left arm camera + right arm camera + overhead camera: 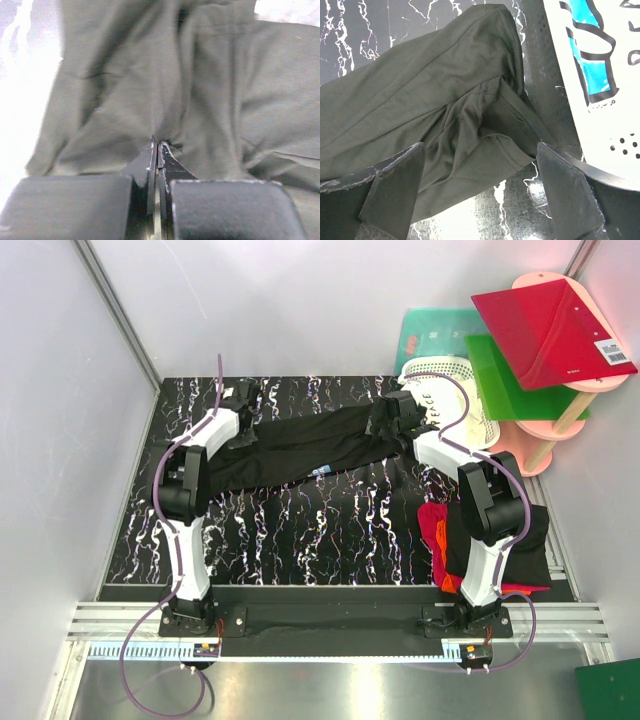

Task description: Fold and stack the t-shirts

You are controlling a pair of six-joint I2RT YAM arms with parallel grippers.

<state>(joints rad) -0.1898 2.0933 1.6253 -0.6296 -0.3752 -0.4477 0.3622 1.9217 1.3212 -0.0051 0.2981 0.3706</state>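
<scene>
On the bench (330, 530), left end effector (157, 150) clamps black t-shirt (300, 445), likely anchoring it; right end effector (480, 155) gapes over opposite end

Black and blue lettering (592, 75) on the white basket (440, 367) is cropped, unreadable. A barcode label (615, 351) on the far-right red board (545, 325) is illegible.

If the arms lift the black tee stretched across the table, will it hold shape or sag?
Likely floppy: the black t-shirt bunches into folds where the left gripper pinches it, so it would probably sag between holds. Probably light: thin cloth wrinkles inside the open right gripper.
</scene>
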